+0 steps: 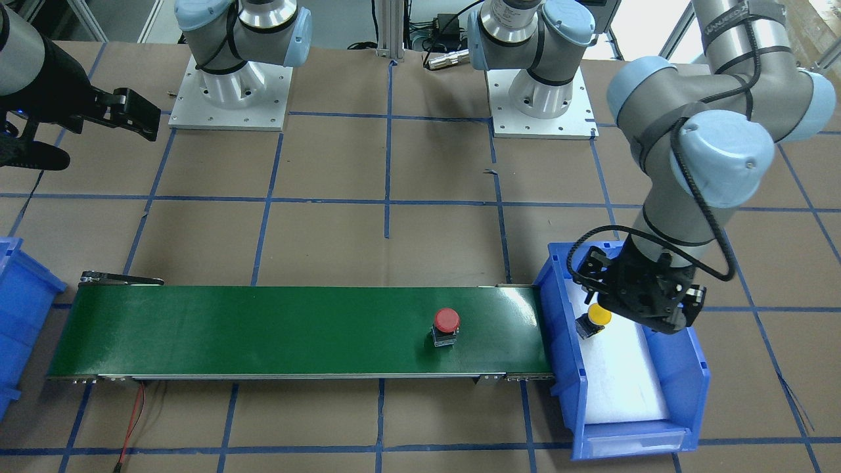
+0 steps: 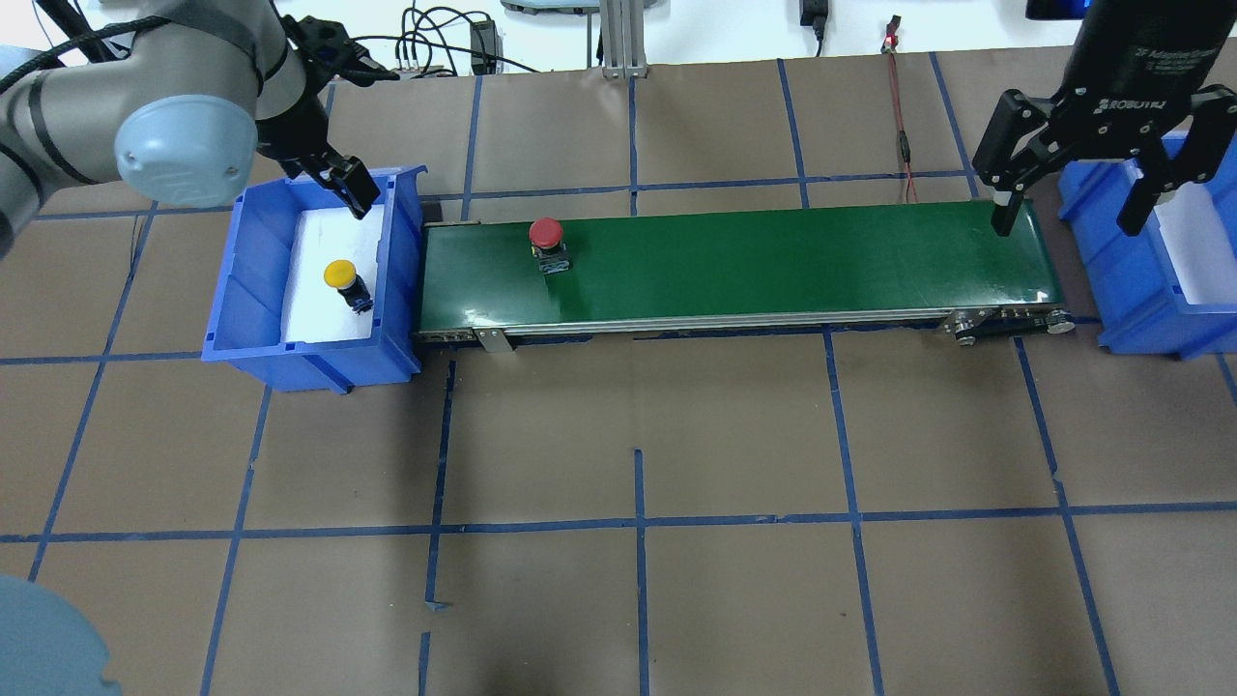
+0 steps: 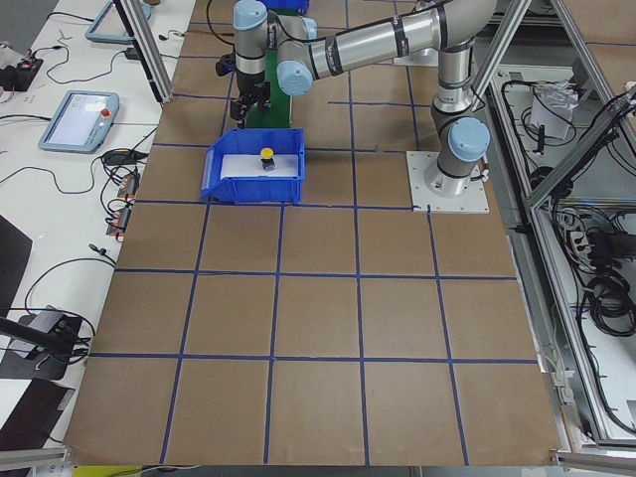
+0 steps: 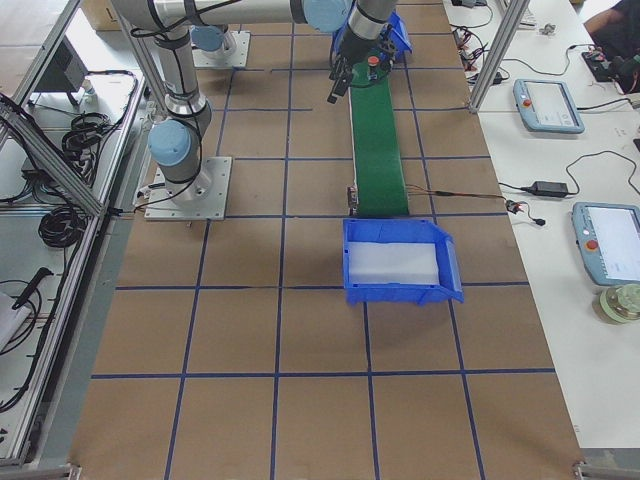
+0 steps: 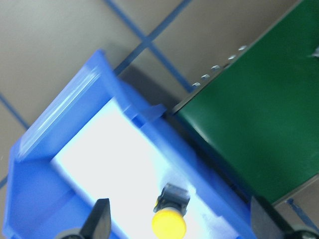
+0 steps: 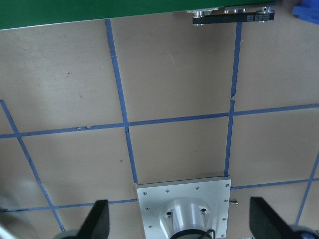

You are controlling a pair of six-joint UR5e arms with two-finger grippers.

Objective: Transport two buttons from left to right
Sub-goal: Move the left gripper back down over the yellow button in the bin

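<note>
The red button (image 1: 446,320) stands upright on the green belt (image 1: 295,328), near its end by the left bin; it also shows in the overhead view (image 2: 546,232). The yellow button (image 2: 340,275) lies tilted on the white pad inside the left blue bin (image 2: 251,261). My left gripper (image 5: 180,220) hangs open and empty above this bin, and the yellow button (image 5: 169,224) shows between its fingers. My right gripper (image 2: 1068,217) is open and empty, above the belt's other end.
A second blue bin (image 2: 1121,280) with a white pad stands past the belt's right end and holds nothing that I can see. The two arm bases (image 1: 230,92) stand behind the belt. A red wire (image 2: 904,135) runs to the belt's far side.
</note>
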